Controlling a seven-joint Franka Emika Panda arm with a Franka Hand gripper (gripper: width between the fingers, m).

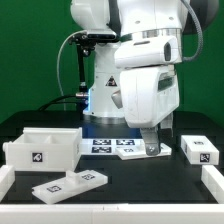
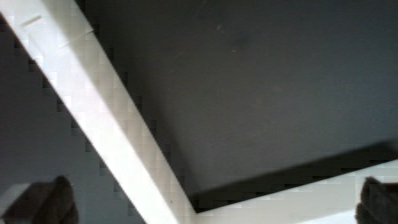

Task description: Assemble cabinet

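Note:
The cabinet lies in loose white parts, all seen in the exterior view. An open white box (image 1: 42, 148) with a marker tag stands at the left. A flat panel (image 1: 68, 184) lies at the front left. A tagged block (image 1: 198, 149) lies at the right. My gripper (image 1: 151, 144) hangs well above the table, near a corner of the white rails. In the wrist view my gripper (image 2: 210, 202) is open and empty, its dark fingertips (image 2: 43, 200) far apart. A white bar (image 2: 107, 110) runs between them over the black table and meets another white strip (image 2: 338, 185) at a corner.
White rails border the table at the exterior view's right (image 1: 212, 186) and left (image 1: 5, 178). The robot's base (image 1: 100, 95) and cable stand behind the marker board. A green wall is at the back.

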